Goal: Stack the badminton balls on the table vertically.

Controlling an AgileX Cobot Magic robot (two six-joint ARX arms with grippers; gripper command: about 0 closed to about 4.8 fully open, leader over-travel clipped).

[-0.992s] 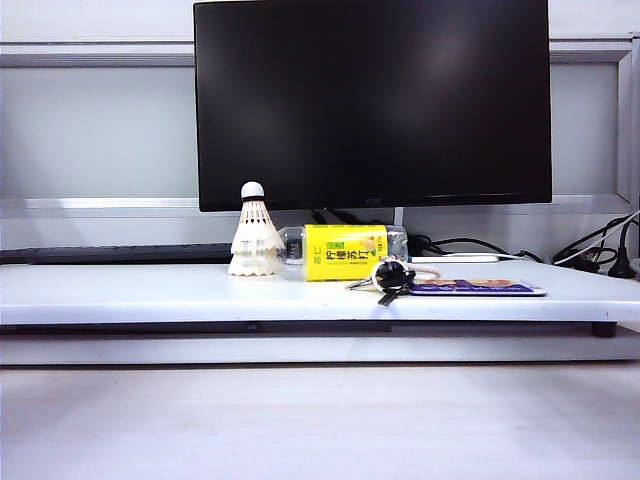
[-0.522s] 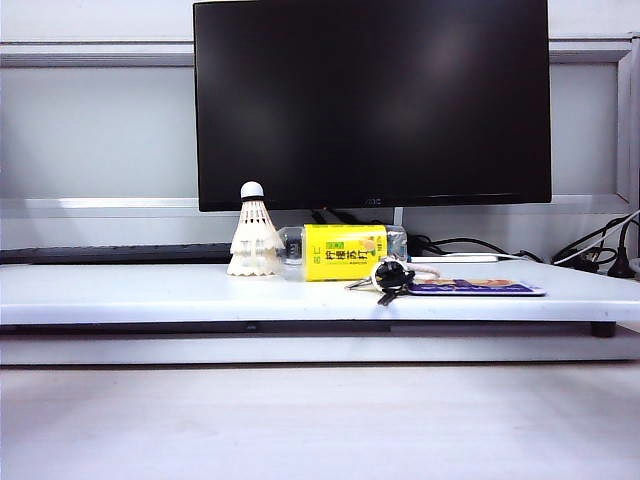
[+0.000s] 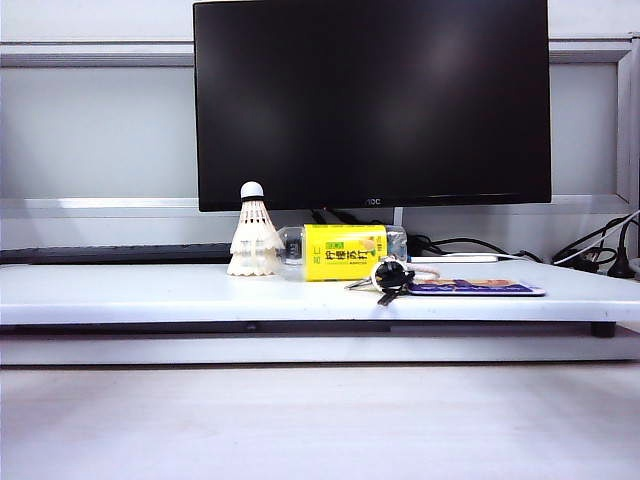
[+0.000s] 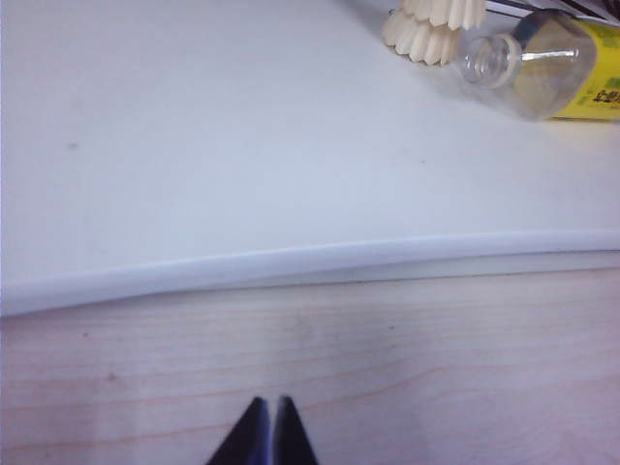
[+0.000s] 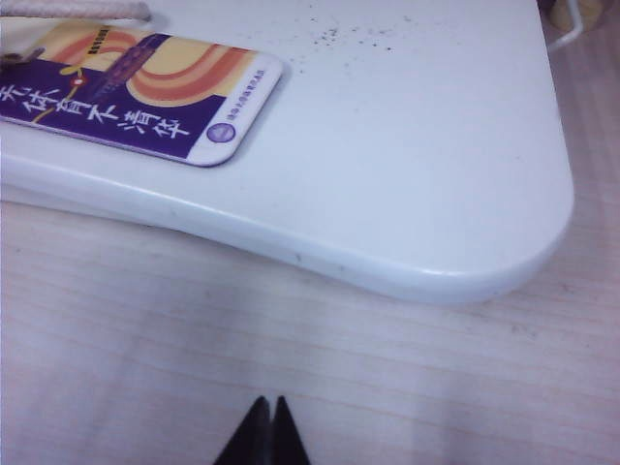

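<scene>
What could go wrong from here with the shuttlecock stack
The badminton balls already stand stacked, right beside the bottle lying on its side; if it rolls, it could tip them. Both the left gripper and right gripper are shut, off the table; reaching in again risks knocking the stack.

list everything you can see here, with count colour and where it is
badminton balls: two, cream-white with a black band, stacked upright, cork tip on top, on the table left of the bottle
bottle: one, clear with yellow label, lying on its side beside the stack, under the monitor
keys: one bunch, black and metal, in front of the bottle
card: one, purple and orange, flat on the table right of the keys
monitor: one, black, behind the table
cables: several, black, back right
table: one, white
left gripper: one, black, shut, over the wooden surface in front of the table
right gripper: one, black, shut, off the table's right corner
</scene>
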